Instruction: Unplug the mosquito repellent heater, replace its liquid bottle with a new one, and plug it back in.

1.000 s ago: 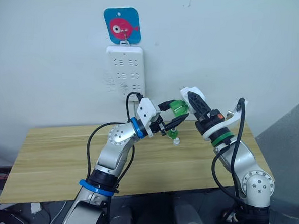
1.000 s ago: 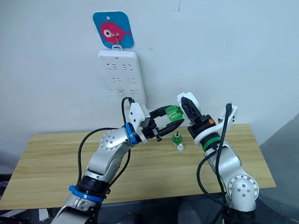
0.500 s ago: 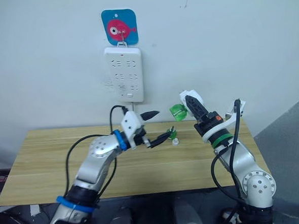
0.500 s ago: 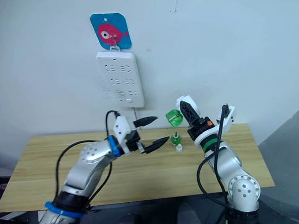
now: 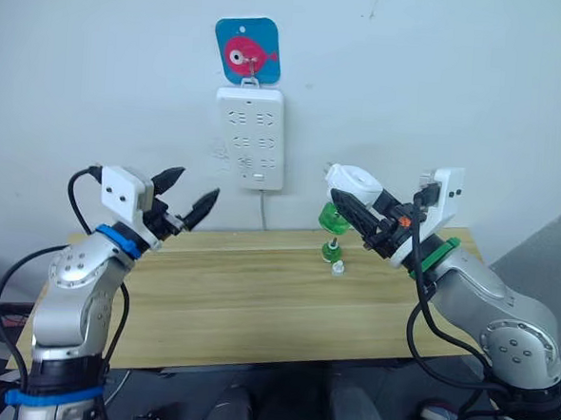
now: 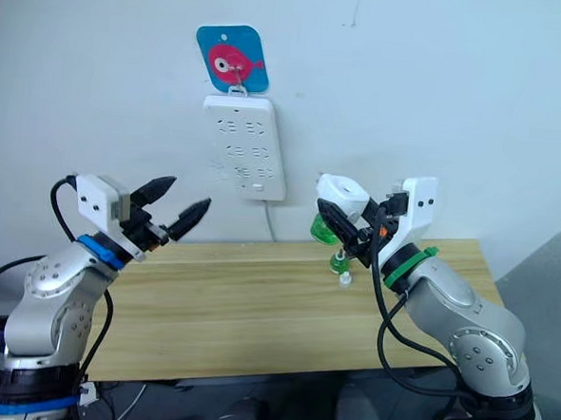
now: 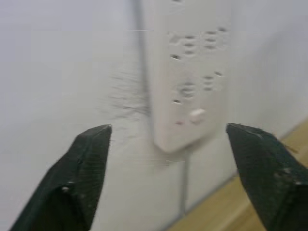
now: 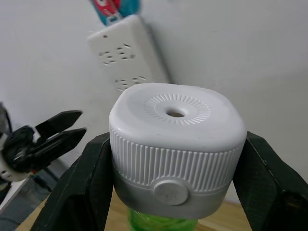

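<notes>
The heater (image 5: 351, 183) is held aloft at centre-right of the frame by the right gripper (image 5: 356, 213), its two black fingers clamped on the ribbed white sides, as seen close up in the right wrist view (image 8: 176, 144). A green bottle (image 5: 334, 218) hangs from the heater's underside, so a bottle is judged to be already fitted; which of the two bottles it is cannot be told. A second small green bottle (image 5: 332, 248) stands on the table (image 5: 237, 293) directly below, with a small white piece (image 5: 339, 268) just beside it on the wood.

The power strip (image 5: 251, 137) is mounted on the wall at upper centre, under a blue card with a pink fish (image 5: 247, 50), its sockets all vacant. It lies up and to the left of the heater, with open wall between them. The heater's vented round face is turned toward the right wrist camera; the prongs show faintly at its upper-left edge, pointing leftward toward the strip.

The left gripper (image 5: 187, 193) is raised at the left of the frame, its fingers spread and empty, pointing toward the strip (image 7: 192, 72). The plugging-in is judged to fall to the right arm, since the heater is already in its grasp, by a carry up and leftward to the strip.
</notes>
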